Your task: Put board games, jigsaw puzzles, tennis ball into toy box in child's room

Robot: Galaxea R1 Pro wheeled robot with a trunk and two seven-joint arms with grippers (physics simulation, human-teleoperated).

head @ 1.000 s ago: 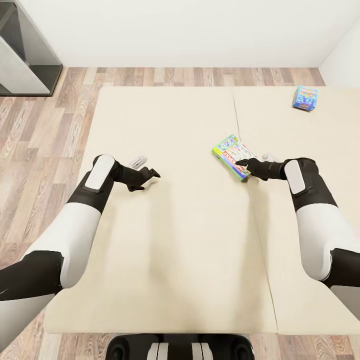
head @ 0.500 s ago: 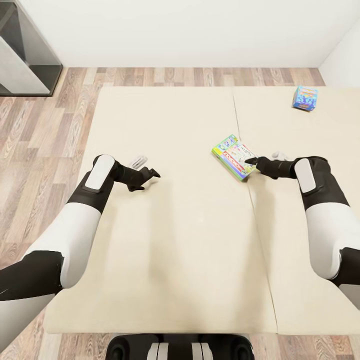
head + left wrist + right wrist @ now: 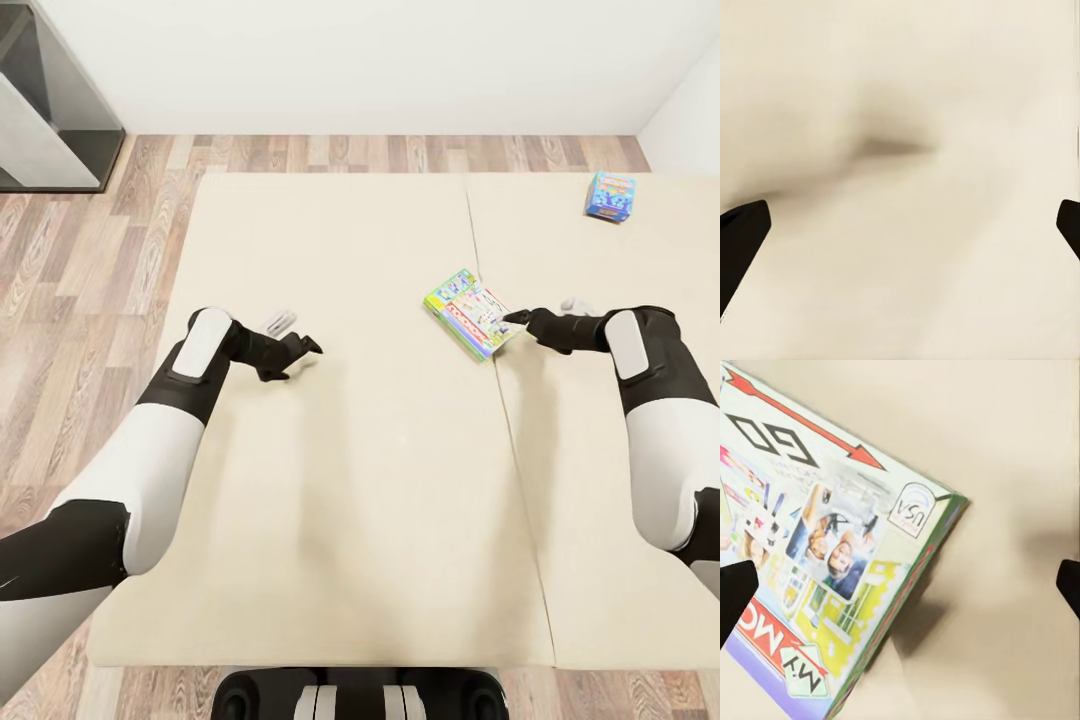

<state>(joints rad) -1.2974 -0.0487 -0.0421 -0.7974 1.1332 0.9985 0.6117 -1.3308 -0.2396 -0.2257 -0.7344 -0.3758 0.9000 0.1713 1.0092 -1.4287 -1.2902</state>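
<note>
Landmark: green game [image 3: 468, 312], a flat printed box lying face up on the bed [image 3: 380, 480], beside the seam [image 3: 495, 370] between the two mattress halves.
Build, by my estimate: light cardboard, stiff across the lid but likely to flex if pinched at a corner; glossy print, so probably slippery.
Where to hold: I judge the long edge nearest my right claw best, one finger under the side wall and one on the lid. The box lies flat on a soft mattress, so getting a finger beneath may need a press into the bedding.
Right claw [image 3: 520, 319]: just beside the green game's near corner, tips at its edge; I cannot tell whether they touch. In the right wrist view the fingers [image 3: 736, 589] stand wide apart with the box between them, gripping nothing.
Left claw [image 3: 305, 347]: well away from the green game, across the bed, low over bare mattress. Its fingers [image 3: 742, 225] are spread wide in the left wrist view and hold nothing.
Blue game [image 3: 610, 195]: far beyond the green game, toward the bed's far corner on my right; a small box, apparently the same light card.
Containers: I see no toy box from here; nothing is yet stowed, as far as I can judge.
Risk: the lid could slide or lift off if gripped from the top alone.
</note>
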